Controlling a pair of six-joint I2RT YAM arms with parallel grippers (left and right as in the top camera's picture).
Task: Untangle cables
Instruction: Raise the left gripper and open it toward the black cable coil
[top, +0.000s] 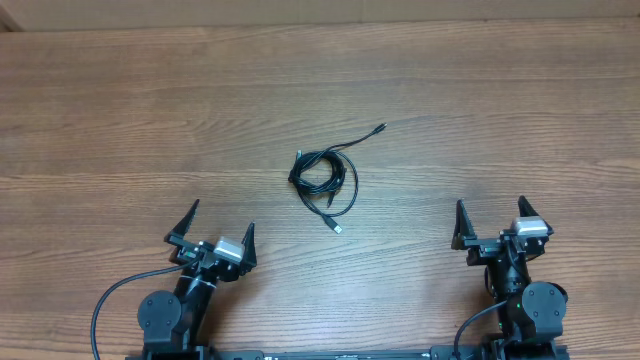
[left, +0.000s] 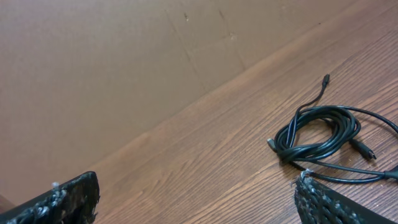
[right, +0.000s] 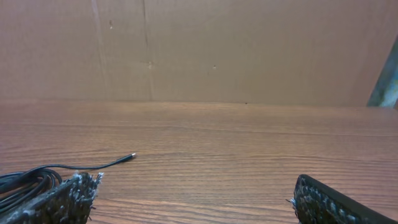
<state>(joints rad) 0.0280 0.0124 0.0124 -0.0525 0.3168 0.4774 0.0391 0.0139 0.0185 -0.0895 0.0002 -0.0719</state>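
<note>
Cables: thin black cables (top: 323, 178) lie in one looped knot mid-counter (top: 120, 100), one plug end trailing toward the far edge and a silver-tipped end toward the arms.
Left hand: the left hand (top: 220, 222) sits near the front edge, fingers spread wide, holding nothing.
Right hand: the right hand (top: 491, 208) is equally wide open and empty, well apart from the coil.
Progress: untangling appears not yet begun; every loop is left to separate.
Writing: no brand, label or lettering is legible.

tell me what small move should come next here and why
Probably ease the left tool forward toward the cable bundle. The bundle lies coiled and untouched, both tools stand open and empty, and the right tool is farther from it.
</note>
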